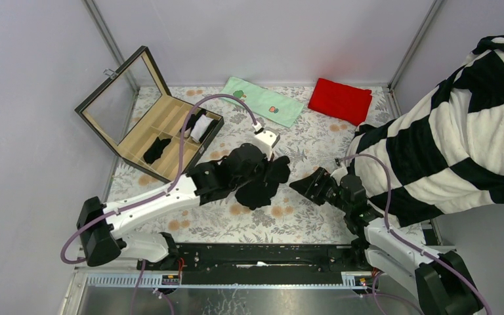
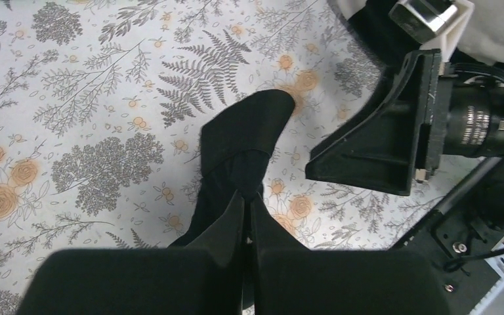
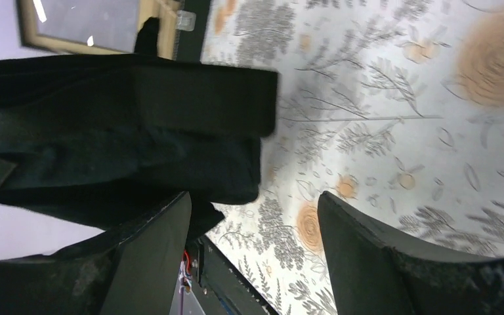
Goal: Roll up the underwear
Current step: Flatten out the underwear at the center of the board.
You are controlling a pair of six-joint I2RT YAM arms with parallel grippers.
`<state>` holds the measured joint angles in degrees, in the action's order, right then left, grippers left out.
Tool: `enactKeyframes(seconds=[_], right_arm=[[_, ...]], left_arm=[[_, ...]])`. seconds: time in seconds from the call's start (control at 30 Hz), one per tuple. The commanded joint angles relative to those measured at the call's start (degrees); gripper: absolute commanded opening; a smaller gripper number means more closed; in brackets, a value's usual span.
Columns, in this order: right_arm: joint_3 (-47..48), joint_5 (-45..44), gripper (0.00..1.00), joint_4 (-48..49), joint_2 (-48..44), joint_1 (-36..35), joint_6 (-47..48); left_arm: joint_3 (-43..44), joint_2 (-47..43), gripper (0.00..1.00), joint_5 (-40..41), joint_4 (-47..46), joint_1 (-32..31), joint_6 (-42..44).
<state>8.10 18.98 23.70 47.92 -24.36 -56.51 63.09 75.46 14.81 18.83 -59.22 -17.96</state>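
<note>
Your left gripper (image 2: 248, 197) is pressed together on one end of the underwear (image 2: 246, 131), which lies well right of the wooden box (image 1: 197, 151). Its long axis runs away from those jaws. Your right gripper (image 1: 300, 186) hovers spread, gripping nothing, just beyond the cloth's side farthest from the box, so I judge it better placed to take the free end.

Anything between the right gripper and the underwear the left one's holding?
Nothing visible. The open right gripper sits just beside the underwear, which the left gripper pinches shut. Only bare floral tablecloth shows between them.
</note>
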Motion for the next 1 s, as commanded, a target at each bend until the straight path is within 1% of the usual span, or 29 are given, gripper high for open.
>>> enactKeyframes(seconds=[0.0,0.17,0.3,0.5,0.57,0.77,0.83,0.97], right_arm=[[-1.53,6.54,0.79,19.79,2.68,0.2,2.86],[-2.13,8.22,0.82,27.84,5.06,0.19,2.65],[-1.63,8.41,0.83,29.37,4.25,0.22,2.46],[-0.46,9.33,0.8,29.84,2.73,0.19,2.86],[0.11,10.1,0.8,30.61,3.59,0.19,2.86],[0.36,12.33,0.82,37.05,7.78,0.21,0.13],[0.43,12.83,0.8,38.81,8.58,0.23,-0.52],[0.59,13.16,0.69,40.85,8.52,0.28,-1.23]], left_arm=[[0.34,-3.31,0.0,-3.1,-2.12,-0.37,0.15],[0.78,-6.47,0.0,-5.46,-2.76,-0.33,0.08],[1.17,-8.84,0.0,-6.35,-3.33,-0.33,-0.68],[0.5,-11.12,0.0,-7.27,-3.95,-0.32,-1.46],[0.5,-11.78,0.0,-7.71,-3.93,-0.34,-1.59],[0.69,-13.32,0.0,-9.24,-4.5,-0.33,-1.91],[0.67,-13.84,0.0,-9.3,-4.44,-0.3,-1.91],[0.25,-14.49,0.0,-9.1,-4.4,-0.35,-1.9]])
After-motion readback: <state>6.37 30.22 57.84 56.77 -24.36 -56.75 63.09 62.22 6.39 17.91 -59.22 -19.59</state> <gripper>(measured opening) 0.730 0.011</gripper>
